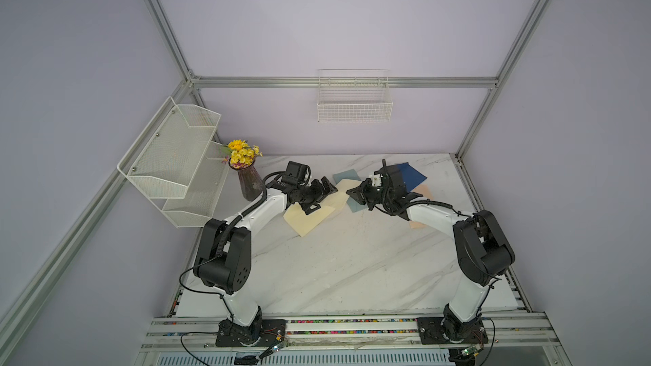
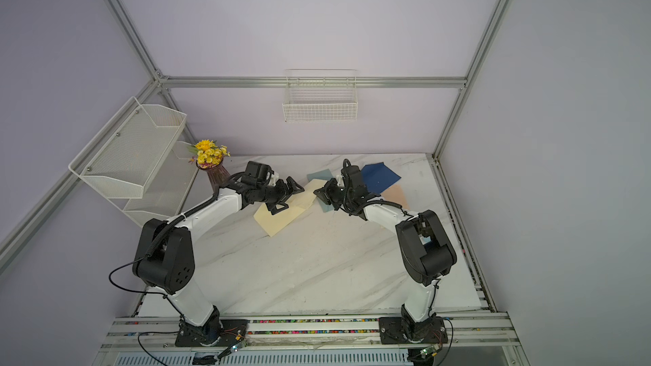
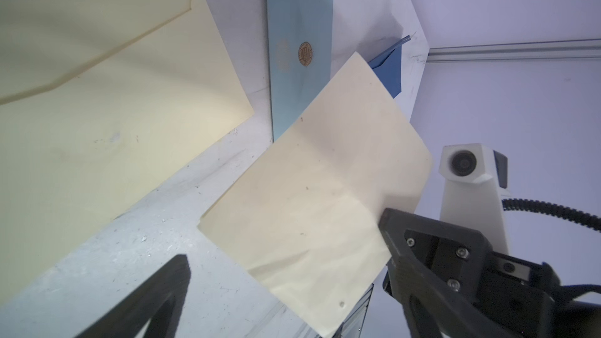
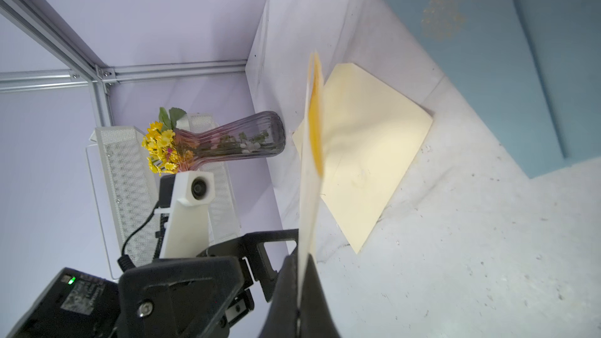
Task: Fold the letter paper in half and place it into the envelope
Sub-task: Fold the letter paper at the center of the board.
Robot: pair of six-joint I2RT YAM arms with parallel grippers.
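Marble table (image 1: pixel 352 269) | vase (image 1: pixel 249 184): yellow flowers (image 1: pixel 241 152) | envelope (image 1: pixel 306 221) flat | right hand (image 4: pixel 297 287) pinches paper (image 3: pixel 312 196)

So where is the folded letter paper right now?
The letter paper is off the table, pinched in the right gripper near the far middle, between both arms and beside the flat cream envelope.

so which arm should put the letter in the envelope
Right. The right claw is shut on the folded letter paper near the envelope; the left claw is open, empty, over it.
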